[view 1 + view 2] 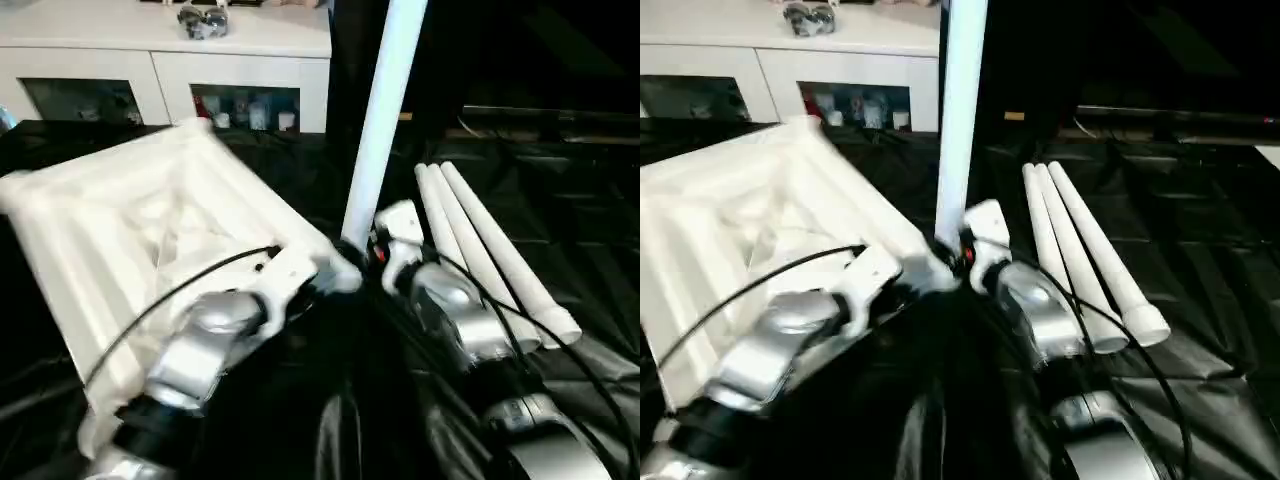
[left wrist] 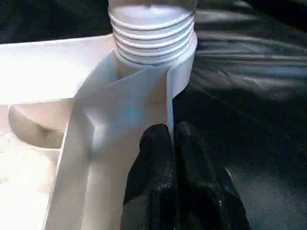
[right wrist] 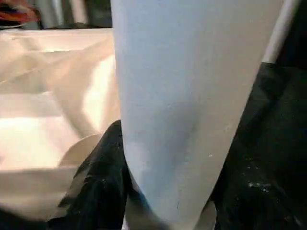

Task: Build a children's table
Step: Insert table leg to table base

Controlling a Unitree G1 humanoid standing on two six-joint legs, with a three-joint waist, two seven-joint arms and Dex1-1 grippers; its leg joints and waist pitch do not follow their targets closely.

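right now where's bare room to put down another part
Free: the black cover right of the three loose legs, and the strip between those legs and the upright leg. Crowded: the tabletop corner, where both grippers work.

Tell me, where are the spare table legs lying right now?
The three loose legs lie side by side on the black sheet at the robot's right, just beyond its right forearm and right of the upright leg.
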